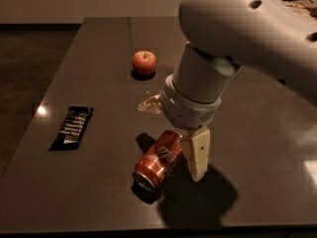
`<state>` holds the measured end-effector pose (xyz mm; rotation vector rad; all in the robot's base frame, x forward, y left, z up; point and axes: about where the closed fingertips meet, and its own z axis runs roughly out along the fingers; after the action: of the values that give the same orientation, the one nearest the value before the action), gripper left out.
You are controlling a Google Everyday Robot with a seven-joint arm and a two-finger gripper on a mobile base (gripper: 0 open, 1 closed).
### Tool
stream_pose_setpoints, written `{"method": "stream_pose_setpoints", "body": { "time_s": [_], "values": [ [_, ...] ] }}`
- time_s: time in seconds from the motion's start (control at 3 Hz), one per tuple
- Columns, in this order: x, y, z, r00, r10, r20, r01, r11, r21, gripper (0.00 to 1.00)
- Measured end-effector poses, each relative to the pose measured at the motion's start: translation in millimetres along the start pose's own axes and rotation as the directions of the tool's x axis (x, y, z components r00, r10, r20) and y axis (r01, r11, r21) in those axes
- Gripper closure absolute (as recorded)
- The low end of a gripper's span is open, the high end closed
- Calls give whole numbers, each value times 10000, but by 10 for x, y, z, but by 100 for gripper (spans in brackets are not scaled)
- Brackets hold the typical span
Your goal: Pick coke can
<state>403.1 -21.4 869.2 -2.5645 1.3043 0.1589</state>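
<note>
The coke can (157, 161) lies on its side on the dark table (99, 43), near the front edge, with its silver end towards the camera. My gripper (173, 130) hangs over the can's far end and is open. One beige finger (199, 152) reaches down just to the right of the can. The other fingertip (148, 104) shows to the upper left of the can. The big white arm hides the table behind it. The can is not held.
A red apple (144, 62) sits at the back middle of the table. A black snack bar wrapper (72, 127) lies at the left. The table's front edge runs just below the can.
</note>
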Motion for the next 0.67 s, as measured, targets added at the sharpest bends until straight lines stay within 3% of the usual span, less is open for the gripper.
{"method": "stream_pose_setpoints", "body": {
  "time_s": [0.33,0.67],
  "values": [
    [-45,62,114,9970,-770,84,772,9966,-285,0],
    [-80,83,178,9919,-1252,220,1260,9910,-447,16]
  ]
}}
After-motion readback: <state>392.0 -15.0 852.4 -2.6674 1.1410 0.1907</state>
